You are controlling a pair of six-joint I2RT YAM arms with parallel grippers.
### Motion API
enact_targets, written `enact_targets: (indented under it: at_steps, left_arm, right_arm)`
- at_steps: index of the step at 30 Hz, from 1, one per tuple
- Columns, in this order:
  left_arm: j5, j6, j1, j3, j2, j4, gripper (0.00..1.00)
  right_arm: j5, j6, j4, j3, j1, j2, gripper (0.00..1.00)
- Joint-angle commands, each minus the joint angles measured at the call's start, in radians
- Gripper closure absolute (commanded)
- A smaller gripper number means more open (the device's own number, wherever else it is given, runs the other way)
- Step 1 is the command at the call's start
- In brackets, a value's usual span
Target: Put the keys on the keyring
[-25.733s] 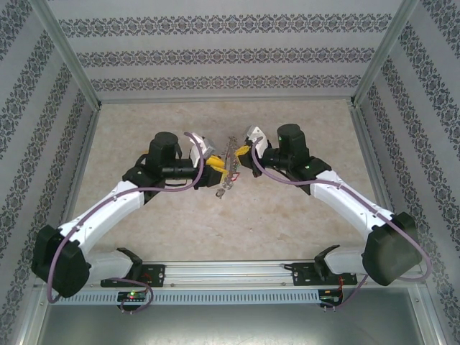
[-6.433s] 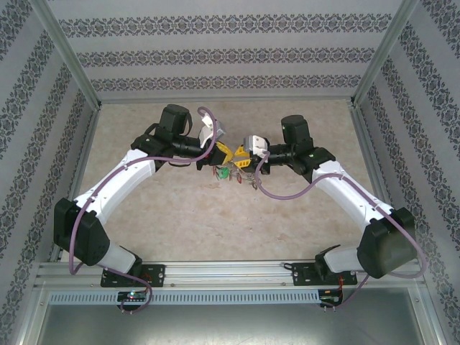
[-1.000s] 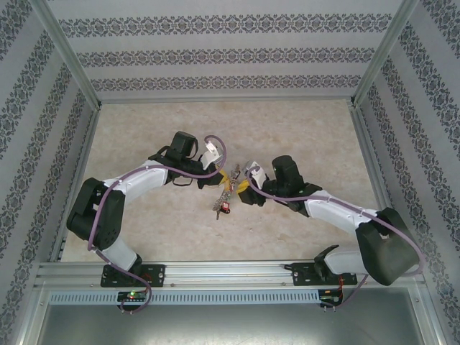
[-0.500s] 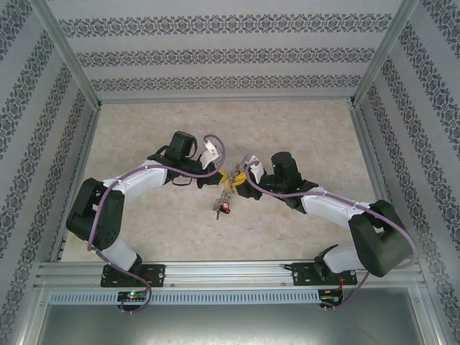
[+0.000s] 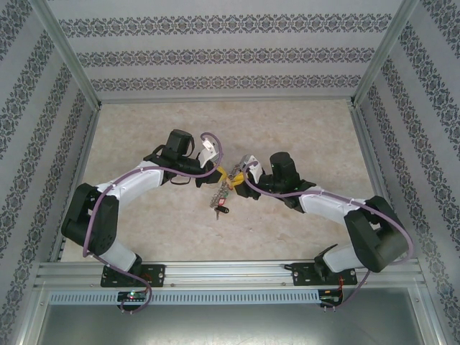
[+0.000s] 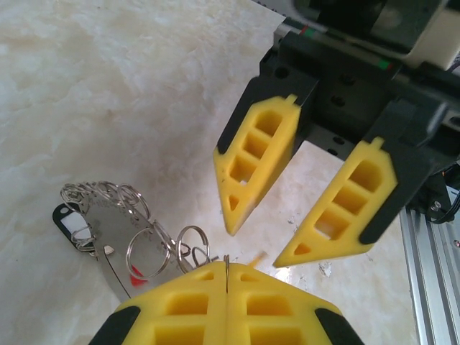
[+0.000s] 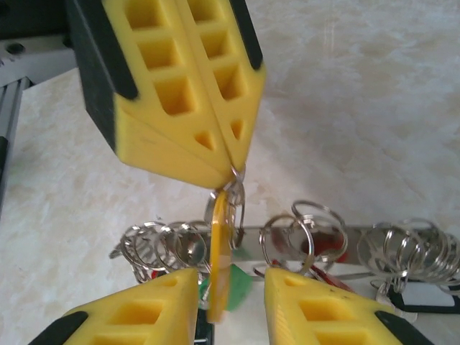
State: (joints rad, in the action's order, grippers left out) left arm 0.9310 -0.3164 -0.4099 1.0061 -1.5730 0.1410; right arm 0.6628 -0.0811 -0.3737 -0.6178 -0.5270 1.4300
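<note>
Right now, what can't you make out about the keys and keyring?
- Top external: silver keys with coloured plastic tags too small to count.
- Left wrist: shut left end effector; its own yellow fingers hide what it pinches.
- Right wrist: thin silver ring at its tips, keyring or tag ring, cannot tell.
- Right wrist: flat yellow plastic tag edge-on inside the open right end effector; any key on it hidden by its fingers.

Closed left end effector (image 6: 226, 280) pinches a thin silver ring.
</note>
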Motion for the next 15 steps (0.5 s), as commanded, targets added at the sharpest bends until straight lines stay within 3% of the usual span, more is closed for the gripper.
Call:
enact_targets:
  at_steps: [1,7,15]
  left_arm:
    - [0.048,0.0,0.012,0.002,0.016,-0.024,1.0]
    - [0.047,-0.003,0.012,0.001,0.011,-0.016,1.0]
    - [0.016,0.008,0.014,0.017,0.001,0.023,1.0]
  right_arm:
    - [-0.016,-0.043,-0.035,-0.022,-0.014,0.025,0.68]
    - [-0.051,-0.138,-0.059,-0.036,-0.015,0.055,0.67]
    - [0.04,-0.069,-0.075,-0.013,-0.004,-0.009,0.59]
